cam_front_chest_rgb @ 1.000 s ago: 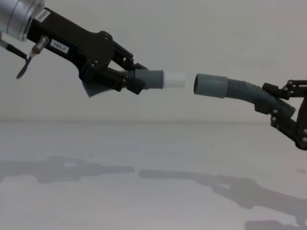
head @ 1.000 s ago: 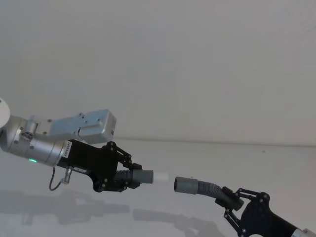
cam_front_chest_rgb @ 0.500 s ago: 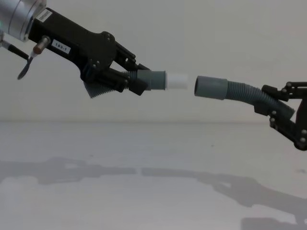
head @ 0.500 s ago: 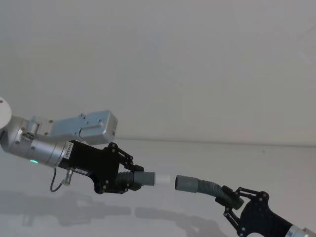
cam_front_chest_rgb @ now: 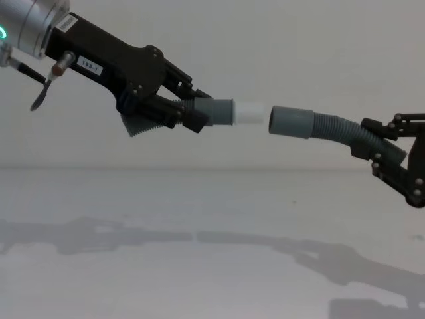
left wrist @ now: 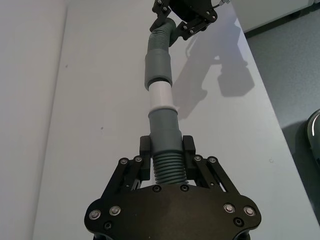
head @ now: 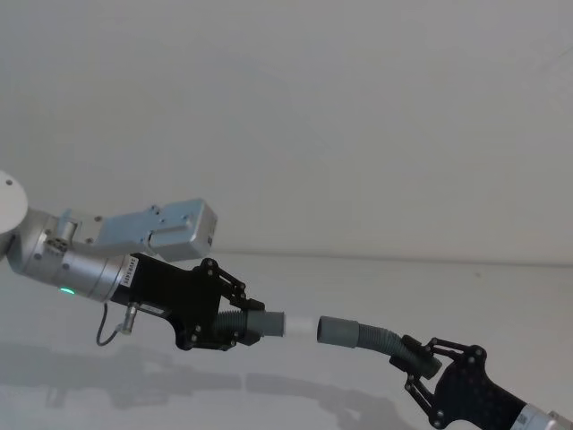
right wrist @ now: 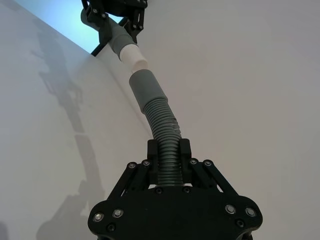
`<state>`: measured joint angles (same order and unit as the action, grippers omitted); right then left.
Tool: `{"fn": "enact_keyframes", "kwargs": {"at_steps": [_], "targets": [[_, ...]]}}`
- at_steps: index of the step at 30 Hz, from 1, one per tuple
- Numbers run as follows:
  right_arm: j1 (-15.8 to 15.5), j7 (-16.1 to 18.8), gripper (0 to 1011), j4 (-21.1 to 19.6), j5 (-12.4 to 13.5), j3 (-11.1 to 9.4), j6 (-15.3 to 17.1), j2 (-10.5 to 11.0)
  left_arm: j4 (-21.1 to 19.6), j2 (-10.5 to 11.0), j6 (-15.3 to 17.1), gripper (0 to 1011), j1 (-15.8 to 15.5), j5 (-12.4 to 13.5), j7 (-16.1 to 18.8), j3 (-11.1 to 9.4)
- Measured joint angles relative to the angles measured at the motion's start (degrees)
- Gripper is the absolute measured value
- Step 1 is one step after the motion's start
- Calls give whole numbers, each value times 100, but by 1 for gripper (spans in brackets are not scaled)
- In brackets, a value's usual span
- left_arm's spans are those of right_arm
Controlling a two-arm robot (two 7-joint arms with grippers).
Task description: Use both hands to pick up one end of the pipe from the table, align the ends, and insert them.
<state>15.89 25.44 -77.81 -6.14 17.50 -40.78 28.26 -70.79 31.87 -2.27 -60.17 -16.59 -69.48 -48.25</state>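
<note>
Both pipe pieces hang in the air above the table [cam_front_chest_rgb: 199,266]. My left gripper [cam_front_chest_rgb: 192,109] [head: 246,322] [left wrist: 166,147] is shut on the ribbed rear of the short grey piece [cam_front_chest_rgb: 216,111], whose white tip [cam_front_chest_rgb: 249,111] [left wrist: 161,96] points right. My right gripper [cam_front_chest_rgb: 368,138] [head: 414,358] [right wrist: 169,150] is shut on the ribbed hose [cam_front_chest_rgb: 335,126] [right wrist: 162,125]. The hose's smooth cuff [cam_front_chest_rgb: 291,121] [head: 338,331] faces the tip. The tip stands right at the cuff's mouth, roughly in line; I cannot tell if they touch.
A plain pale wall [cam_front_chest_rgb: 265,40] rises behind the table. Shadows of both arms [cam_front_chest_rgb: 133,232] lie on the white surface below the pipes. My left arm's silver wrist [head: 81,269] comes in from the left.
My left gripper has carried the short piece rightward, closing the gap until the white tip reaches the cuff's mouth. The right gripper and hose have barely moved.
</note>
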Motion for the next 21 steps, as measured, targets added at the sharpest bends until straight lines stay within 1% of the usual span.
{"fn": "enact_keyframes", "kwargs": {"at_steps": [8, 21], "targets": [[14, 6, 224, -5, 29, 11, 36, 6, 206, -96, -100, 336, -93, -16, -54, -60], [44, 49, 225, -4, 98, 20, 59, 10, 430, -182, -205, 336, -183, -49, -104, -138]]}}
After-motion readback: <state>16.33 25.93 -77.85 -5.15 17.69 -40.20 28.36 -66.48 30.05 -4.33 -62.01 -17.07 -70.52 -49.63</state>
